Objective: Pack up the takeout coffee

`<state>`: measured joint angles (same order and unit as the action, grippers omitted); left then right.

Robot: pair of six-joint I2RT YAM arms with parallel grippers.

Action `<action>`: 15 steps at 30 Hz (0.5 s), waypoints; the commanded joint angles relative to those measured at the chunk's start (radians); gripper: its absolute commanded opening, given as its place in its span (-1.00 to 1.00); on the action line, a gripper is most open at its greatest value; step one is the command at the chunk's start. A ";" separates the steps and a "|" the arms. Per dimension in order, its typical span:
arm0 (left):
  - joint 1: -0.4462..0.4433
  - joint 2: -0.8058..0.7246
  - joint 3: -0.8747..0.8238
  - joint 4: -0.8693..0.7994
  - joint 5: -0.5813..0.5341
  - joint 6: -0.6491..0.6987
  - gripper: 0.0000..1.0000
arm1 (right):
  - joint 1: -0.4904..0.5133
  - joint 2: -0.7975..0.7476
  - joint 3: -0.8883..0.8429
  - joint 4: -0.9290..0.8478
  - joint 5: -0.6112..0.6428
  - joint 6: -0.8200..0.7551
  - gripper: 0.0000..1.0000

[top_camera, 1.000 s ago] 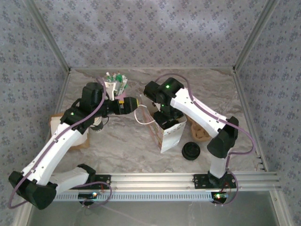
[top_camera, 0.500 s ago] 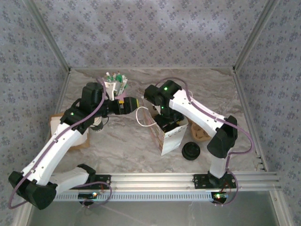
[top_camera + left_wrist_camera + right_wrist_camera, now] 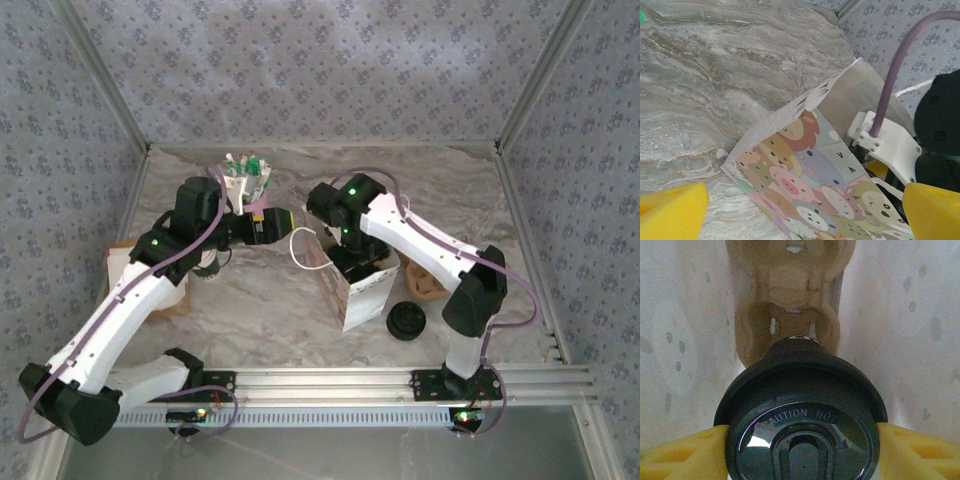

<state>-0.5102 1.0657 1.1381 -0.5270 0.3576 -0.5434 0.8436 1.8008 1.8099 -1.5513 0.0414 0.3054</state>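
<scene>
On the bench [image 3: 250,300], top view: a white paper bag [image 3: 365,295] is standing upright with its mouth open. The right arm [image 3: 420,235] is reaching down into that mouth, its jaws hidden inside. The left arm [image 3: 130,300] is hovering near the bag's left side, jaws pointing toward it. A stack of black lids [image 3: 406,321] is lying just beside the bag's near right corner, with a brown pulp tray [image 3: 428,285] behind it; neither is being handled. Left wrist view: the yellow pads [image 3: 670,210] of the left jaws are standing wide apart, released and grasping nothing. The bag's cartoon-animal face is showing between them, apart from both. Right wrist view: the right jaws are clenching the takeout coffee [image 3: 800,415], a yellow pad [image 3: 675,455] pressing on each flank below the black lid marked "CAUTION HOT". The cup is hanging inside the bag, with white walls on either side and a brown pulp carrier [image 3: 790,290] lying beyond it toward the bag's bottom. Whether the cup's base is touching anything cannot be told, as the lid is hiding it. Status, as judged: the cup is lidded and inside the bag, so most of the packing is looking done. Seating the cup, releasing it and drawing the right arm out without tipping the bag are remaining.
</scene>
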 commanded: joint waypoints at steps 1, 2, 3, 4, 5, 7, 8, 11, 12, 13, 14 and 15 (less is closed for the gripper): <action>0.007 -0.026 0.002 0.004 -0.009 -0.001 0.99 | -0.002 -0.056 -0.009 0.002 0.031 0.026 0.42; 0.007 -0.025 0.001 0.004 -0.009 0.000 0.99 | -0.002 -0.061 -0.012 0.003 0.034 0.027 0.42; 0.007 -0.025 0.002 0.004 -0.011 -0.001 0.99 | -0.001 -0.065 -0.017 0.007 0.035 0.028 0.41; 0.007 -0.026 0.000 0.004 -0.011 -0.002 0.99 | 0.001 -0.071 -0.023 0.010 0.035 0.031 0.41; 0.007 -0.026 0.000 0.005 -0.011 -0.003 0.99 | 0.001 -0.074 -0.027 0.014 0.033 0.032 0.41; 0.007 -0.024 0.000 0.007 -0.012 -0.005 0.99 | 0.001 -0.084 -0.037 0.020 0.031 0.037 0.41; 0.006 -0.024 0.000 0.007 -0.012 -0.006 0.99 | 0.001 -0.088 -0.042 0.025 0.030 0.039 0.41; 0.007 -0.026 -0.005 0.008 -0.020 -0.008 0.99 | 0.002 -0.101 -0.056 0.045 0.031 0.043 0.41; 0.007 -0.027 -0.008 0.009 -0.021 -0.010 0.99 | 0.002 -0.107 -0.062 0.051 0.027 0.044 0.41; 0.007 -0.030 -0.011 0.010 -0.023 -0.012 0.99 | 0.003 -0.112 -0.067 0.056 0.022 0.044 0.41; 0.006 -0.034 -0.016 0.013 -0.025 -0.015 0.99 | 0.003 -0.116 -0.072 0.062 0.021 0.044 0.41; 0.007 -0.039 -0.024 0.019 -0.026 -0.019 0.99 | 0.003 -0.118 -0.075 0.067 0.020 0.044 0.41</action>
<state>-0.5102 1.0554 1.1255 -0.5228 0.3458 -0.5476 0.8440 1.7191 1.7470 -1.4914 0.0559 0.3305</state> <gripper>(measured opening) 0.994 0.709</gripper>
